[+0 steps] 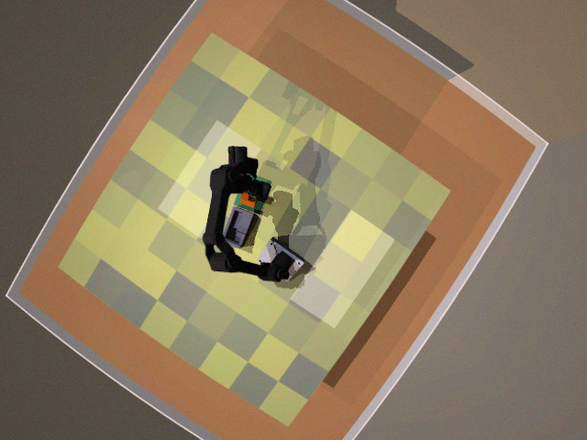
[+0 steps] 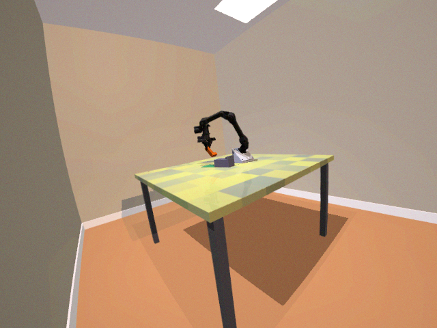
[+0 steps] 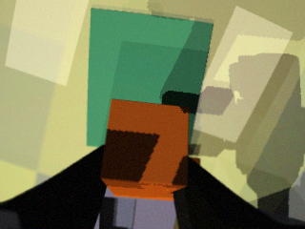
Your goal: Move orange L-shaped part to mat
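My gripper [image 2: 207, 147] [image 3: 142, 157] is shut on the orange part [image 1: 247, 201] [image 2: 211, 152] [image 3: 148, 116], pinched at one end. The part is in the air and tilted, its free end hanging lower, as the exterior view shows. In the wrist view it overlaps the near portion of the green mat [image 1: 256, 207] [image 2: 207, 165] [image 3: 143, 29], which lies flat on the table beside the tray. The grey tray [image 1: 251, 224] [image 2: 222, 162] [image 3: 157, 210] stands with its pocket empty in the top view. The fingers hide the pinched sides of the part.
The arm's pale base [image 1: 294, 260] [image 2: 241, 156] stands on the table near the tray. The checkered yellow and grey table top [image 1: 142, 227] [image 2: 183, 183] surrounds mat and tray. Arm shadows fall across the mat's side and the table.
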